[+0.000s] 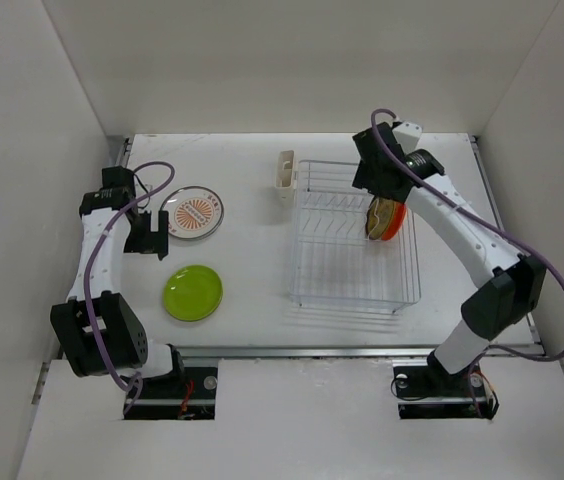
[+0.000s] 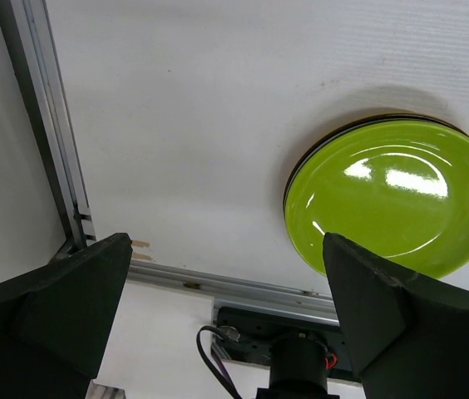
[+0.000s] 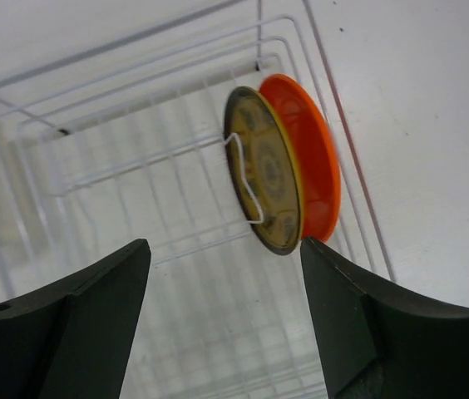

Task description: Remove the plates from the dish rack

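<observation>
While yellow plate [image 3: 269, 179] and orange plate [image 3: 316, 158] stand at 2 o'clock in the dish rack [image 1: 357, 272], right pincer [image 3: 224, 262] hangs wide above; next, likely straddle 1 rim.

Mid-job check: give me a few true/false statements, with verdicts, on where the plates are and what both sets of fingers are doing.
1. Two plates stand in the dish rack. True: the yellow patterned plate and the orange plate.
2. The lime green plate is in the rack. False: it lies flat on the table, near the left arm.
3. The right fingers are shut on the orange plate. False: they are open and touch neither plate.
4. The left fingers are open and hold nothing. True.
</observation>
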You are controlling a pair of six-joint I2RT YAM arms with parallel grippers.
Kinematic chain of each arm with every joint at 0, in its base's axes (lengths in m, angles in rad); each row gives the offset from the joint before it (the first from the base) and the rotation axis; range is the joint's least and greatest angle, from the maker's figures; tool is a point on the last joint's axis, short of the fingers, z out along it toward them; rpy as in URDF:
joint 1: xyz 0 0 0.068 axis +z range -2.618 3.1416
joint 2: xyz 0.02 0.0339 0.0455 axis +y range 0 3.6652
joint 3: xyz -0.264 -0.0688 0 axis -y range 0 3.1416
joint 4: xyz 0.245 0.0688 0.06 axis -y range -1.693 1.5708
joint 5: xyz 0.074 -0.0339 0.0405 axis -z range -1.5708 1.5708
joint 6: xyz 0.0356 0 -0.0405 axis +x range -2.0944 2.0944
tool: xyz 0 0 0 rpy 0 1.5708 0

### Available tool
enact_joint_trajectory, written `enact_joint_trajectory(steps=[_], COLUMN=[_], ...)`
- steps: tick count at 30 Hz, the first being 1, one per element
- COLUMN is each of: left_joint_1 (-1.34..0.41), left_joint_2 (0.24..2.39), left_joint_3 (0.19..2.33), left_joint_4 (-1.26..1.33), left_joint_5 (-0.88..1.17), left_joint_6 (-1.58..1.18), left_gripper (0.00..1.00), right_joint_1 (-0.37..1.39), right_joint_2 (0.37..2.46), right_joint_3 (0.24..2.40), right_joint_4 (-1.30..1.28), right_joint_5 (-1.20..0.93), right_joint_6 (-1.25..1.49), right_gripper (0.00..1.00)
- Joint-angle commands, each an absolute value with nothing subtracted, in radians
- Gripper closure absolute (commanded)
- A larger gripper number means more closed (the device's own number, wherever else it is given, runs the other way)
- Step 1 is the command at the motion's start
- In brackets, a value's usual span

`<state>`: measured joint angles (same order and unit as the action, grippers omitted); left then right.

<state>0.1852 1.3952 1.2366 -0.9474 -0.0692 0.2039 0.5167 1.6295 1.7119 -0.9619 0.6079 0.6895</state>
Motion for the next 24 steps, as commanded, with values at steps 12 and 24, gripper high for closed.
enact_joint_trajectory(steps=[12,24], left_joint_1=[0.19,0.19], left_joint_2=[1.373,1.382], left_joint_3=[1.221,1.221], left_joint_4=[-0.95,-0.95], left_joint_5=[-0.067,-0.077], left_joint_6=[0.236,0.236], left_gripper=[0.0,0.0], right_joint_1=[0.373,0.383], right_joint_2=[1.758,1.68], right_joint_3=[1.54,1.578], right_joint_4=[-0.911,-0.928], right_joint_5=[0.606,0.69], right_joint_6=[0.678,0.635], right_gripper=[0.39,0.94])
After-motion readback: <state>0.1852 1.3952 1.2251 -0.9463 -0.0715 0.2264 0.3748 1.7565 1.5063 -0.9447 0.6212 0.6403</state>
